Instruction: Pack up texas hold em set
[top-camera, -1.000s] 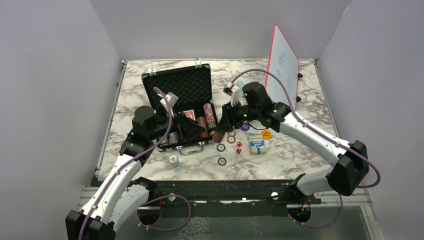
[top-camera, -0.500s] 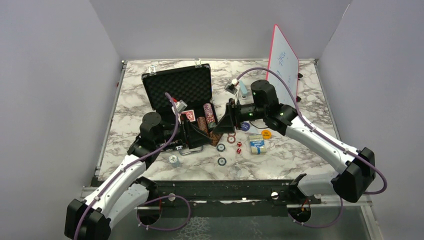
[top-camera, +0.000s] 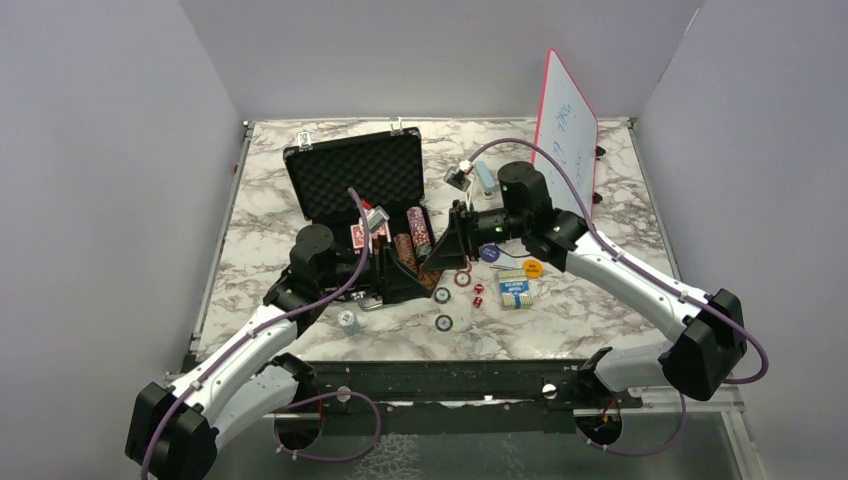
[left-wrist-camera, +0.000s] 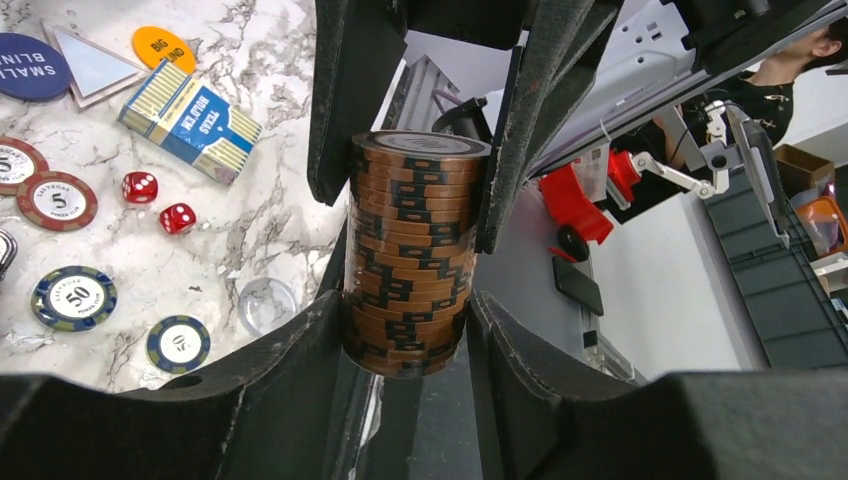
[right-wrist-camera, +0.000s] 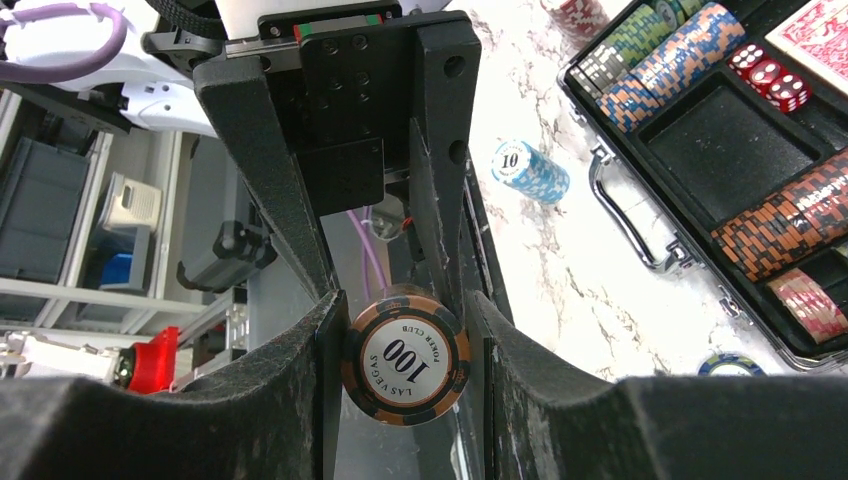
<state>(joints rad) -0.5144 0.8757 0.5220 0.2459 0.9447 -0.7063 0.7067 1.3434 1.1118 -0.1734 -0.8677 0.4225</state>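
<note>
A stack of orange-and-black poker chips (left-wrist-camera: 415, 250) hangs above the table, just right of the open black briefcase (top-camera: 355, 170). It is pinched from both ends' sides by two grippers facing each other. My left gripper (left-wrist-camera: 408, 305) touches its lower part on both sides. My right gripper (right-wrist-camera: 405, 310) is shut on the other end, where the "100" face (right-wrist-camera: 405, 358) shows. The case holds more chip rows (right-wrist-camera: 790, 225), red dice (right-wrist-camera: 770, 78) and a red deck (top-camera: 362, 235). On the marble lie a blue deck (left-wrist-camera: 190, 122), two red dice (left-wrist-camera: 140, 187), loose chips (left-wrist-camera: 75, 298) and round buttons (left-wrist-camera: 30, 65).
A red-framed whiteboard (top-camera: 565, 125) stands at the back right, with a pale blue block (top-camera: 485, 177) in front of it. A short blue-and-white chip stack (top-camera: 347, 321) sits in front of the case handle (right-wrist-camera: 620, 190). A clear disc (left-wrist-camera: 265, 305) lies near the loose chips.
My left gripper moved right, away from the case, met the right gripper and narrowed onto the orange chip stack. The right gripper swung a little left and kept its hold.
</note>
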